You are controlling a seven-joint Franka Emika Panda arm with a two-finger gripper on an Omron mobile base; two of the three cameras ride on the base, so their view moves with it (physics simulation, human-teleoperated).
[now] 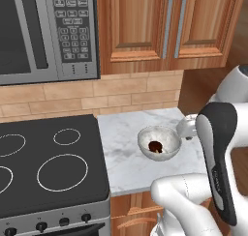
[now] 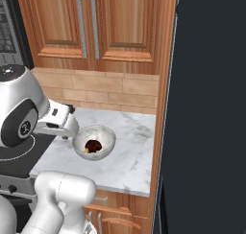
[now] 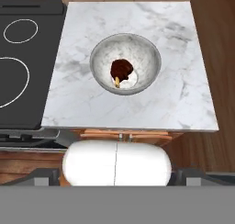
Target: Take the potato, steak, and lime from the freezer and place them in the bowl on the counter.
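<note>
One bowl (image 3: 125,64) stood near the middle of the counter (image 3: 183,99), with bare marble open all round it and its rim clear of every edge. Inside it lay the steak (image 3: 121,68), a dark brown-red piece at the centre, and a sliver of the yellow-tan potato (image 3: 117,82) showed from under the steak's near edge, touching it. The counter slab met the black stovetop (image 3: 27,81) flush along one side and ended against a tall wooden panel (image 2: 163,108) on the other; beyond that panel stood the dark slate freezer (image 2: 211,108). The front edge overhung reddish-brown cabinet fronts. A tan brick backsplash (image 2: 110,91) bounded the rear of the slab, with wooden wall cabinets (image 2: 105,27) above it and a microwave (image 1: 43,32) over the stovetop. The gripper hung above the bowl, looking down on it; its fingers stood spread wide apart and held nothing.
</note>
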